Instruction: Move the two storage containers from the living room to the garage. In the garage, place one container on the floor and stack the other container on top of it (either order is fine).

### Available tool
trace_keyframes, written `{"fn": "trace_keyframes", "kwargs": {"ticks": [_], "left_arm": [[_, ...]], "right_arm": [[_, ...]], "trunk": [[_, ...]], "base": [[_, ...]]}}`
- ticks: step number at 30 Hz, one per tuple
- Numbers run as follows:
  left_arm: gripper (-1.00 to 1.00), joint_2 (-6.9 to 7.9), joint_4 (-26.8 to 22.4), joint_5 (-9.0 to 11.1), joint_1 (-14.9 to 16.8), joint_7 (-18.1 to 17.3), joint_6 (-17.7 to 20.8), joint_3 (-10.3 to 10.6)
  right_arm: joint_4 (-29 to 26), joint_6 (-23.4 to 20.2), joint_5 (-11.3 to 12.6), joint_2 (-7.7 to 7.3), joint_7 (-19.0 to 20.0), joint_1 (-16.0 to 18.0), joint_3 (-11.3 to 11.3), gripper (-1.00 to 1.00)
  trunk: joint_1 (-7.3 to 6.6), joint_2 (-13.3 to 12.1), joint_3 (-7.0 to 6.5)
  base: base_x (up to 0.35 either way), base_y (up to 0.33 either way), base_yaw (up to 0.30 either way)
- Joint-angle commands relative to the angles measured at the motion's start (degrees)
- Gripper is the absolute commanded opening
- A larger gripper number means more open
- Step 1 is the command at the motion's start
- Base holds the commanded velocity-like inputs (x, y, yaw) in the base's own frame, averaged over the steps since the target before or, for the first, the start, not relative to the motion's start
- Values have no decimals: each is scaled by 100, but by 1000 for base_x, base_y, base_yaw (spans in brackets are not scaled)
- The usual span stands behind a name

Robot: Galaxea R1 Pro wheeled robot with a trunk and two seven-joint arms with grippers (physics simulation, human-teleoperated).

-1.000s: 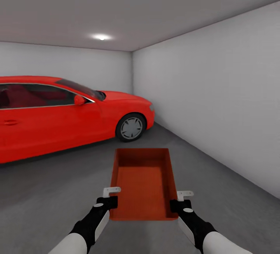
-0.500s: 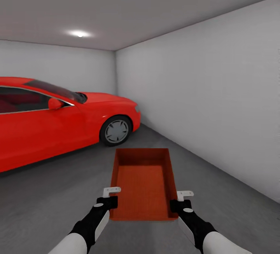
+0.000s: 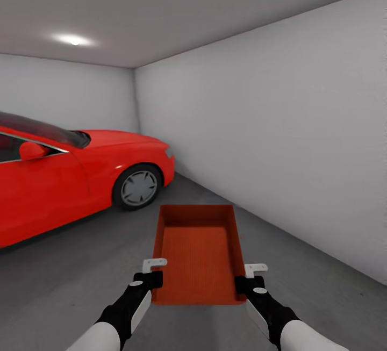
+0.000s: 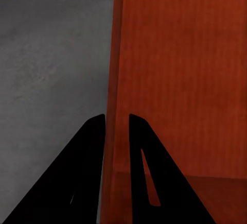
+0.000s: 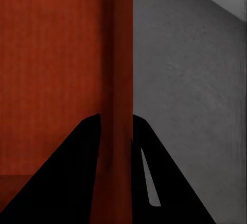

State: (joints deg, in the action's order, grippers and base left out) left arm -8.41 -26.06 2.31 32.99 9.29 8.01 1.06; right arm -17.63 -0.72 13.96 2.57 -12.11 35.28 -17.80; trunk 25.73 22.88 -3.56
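Garage point(image 3: 279, 125): both tools point(image 3: 152, 271) point(image 3: 251, 277) grip red container point(image 3: 198, 249).

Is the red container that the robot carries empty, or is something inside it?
Empty. The head view shows the container's bare ribbed bottom, nothing lying inside.

Grey concrete floor point(image 3: 80, 281) — red car point(image 3: 64, 179) parked.

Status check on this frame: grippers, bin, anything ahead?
Left gripper and right gripper each clamped on a side wall of the storage container, carried above the garage floor. Red car ahead-left, white wall right; no second bin seen.
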Motion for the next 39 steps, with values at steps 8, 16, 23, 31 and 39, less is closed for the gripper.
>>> {"fn": "trace_keyframes", "kwargs": {"ticks": [8, 16, 23, 31, 39], "left_arm": [[-100, 32, -22, -63, -3, 411, 50, -150], [-100, 32, -22, -62, -3, 411, 52, -150], [-100, 32, -22, -60, -3, 410, 52, -150], [-100, 32, -22, -61, -3, 409, 52, -150], [-100, 32, -22, -63, -3, 414, 52, -150]], "right_arm": [[-21, -2, 89, -3, 7, 5, 66, -100], [-21, -5, 89, -3, 7, 5, 66, -100], [-21, -4, 89, -3, 7, 5, 66, -100], [-21, -4, 89, -3, 7, 5, 66, -100], [-21, -1, 89, -3, 7, 5, 66, -100]], "trunk": [[5, 4, 2], [5, 4, 2], [5, 4, 2], [5, 4, 2], [5, 4, 2]], "base": [[323, 75, -245], [323, 116, -246], [323, 142, -245], [323, 148, -245], [323, 151, -245]]}}
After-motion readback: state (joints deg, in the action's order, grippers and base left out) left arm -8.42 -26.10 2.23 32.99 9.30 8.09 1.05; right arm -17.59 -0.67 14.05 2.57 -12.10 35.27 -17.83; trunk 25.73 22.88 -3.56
